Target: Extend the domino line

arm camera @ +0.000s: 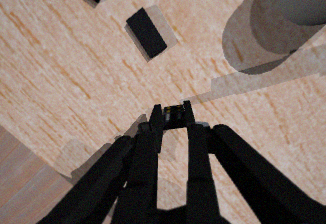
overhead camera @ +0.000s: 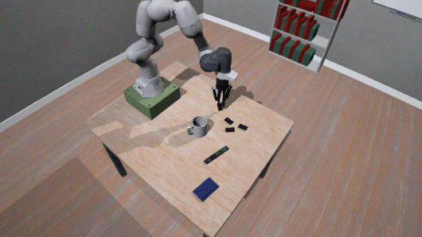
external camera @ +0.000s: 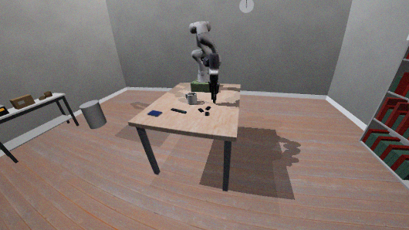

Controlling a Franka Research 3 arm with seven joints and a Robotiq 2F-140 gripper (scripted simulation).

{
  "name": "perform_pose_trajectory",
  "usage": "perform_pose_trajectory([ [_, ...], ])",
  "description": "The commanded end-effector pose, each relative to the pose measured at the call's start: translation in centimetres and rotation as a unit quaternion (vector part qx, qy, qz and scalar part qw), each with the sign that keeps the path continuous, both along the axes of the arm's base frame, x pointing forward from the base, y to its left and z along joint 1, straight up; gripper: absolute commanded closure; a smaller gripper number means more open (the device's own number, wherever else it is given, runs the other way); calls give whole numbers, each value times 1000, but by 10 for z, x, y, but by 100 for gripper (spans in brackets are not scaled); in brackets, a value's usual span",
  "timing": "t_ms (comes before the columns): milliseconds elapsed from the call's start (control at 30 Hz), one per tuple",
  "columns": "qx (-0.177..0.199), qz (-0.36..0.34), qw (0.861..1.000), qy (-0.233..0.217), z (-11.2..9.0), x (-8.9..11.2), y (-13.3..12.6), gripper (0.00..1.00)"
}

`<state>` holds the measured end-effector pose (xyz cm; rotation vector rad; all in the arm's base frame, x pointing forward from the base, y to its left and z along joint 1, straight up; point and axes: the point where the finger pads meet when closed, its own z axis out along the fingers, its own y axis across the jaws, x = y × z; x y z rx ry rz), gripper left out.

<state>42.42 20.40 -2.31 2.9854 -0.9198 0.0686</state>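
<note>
My gripper (overhead camera: 220, 107) hangs above the table, behind the loose dominoes, and also shows in the exterior view (external camera: 213, 99). In the wrist view its fingers are shut on a small dark domino (arm camera: 173, 113) held on edge, clear of the table top. Three dark dominoes lie flat on the table: one (overhead camera: 228, 121), one (overhead camera: 242, 126) and one (overhead camera: 229, 130). One of them shows in the wrist view (arm camera: 146, 32). The line of dominoes (overhead camera: 216, 154) lies nearer the table's front, running diagonally; its pips are too small to read.
A grey mug (overhead camera: 198, 126) stands just left of the loose dominoes and shows at the wrist view's top right (arm camera: 290, 20). A blue book (overhead camera: 205, 188) lies near the front edge. The robot base (overhead camera: 151, 96) sits at the table's back left corner.
</note>
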Motion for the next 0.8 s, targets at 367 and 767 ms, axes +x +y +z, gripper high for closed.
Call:
perform_pose_trajectory([
  [367,-15,-12,999,-27,1,-2,2,77],
  [767,-31,-12,998,-49,1,-5,5,77],
])
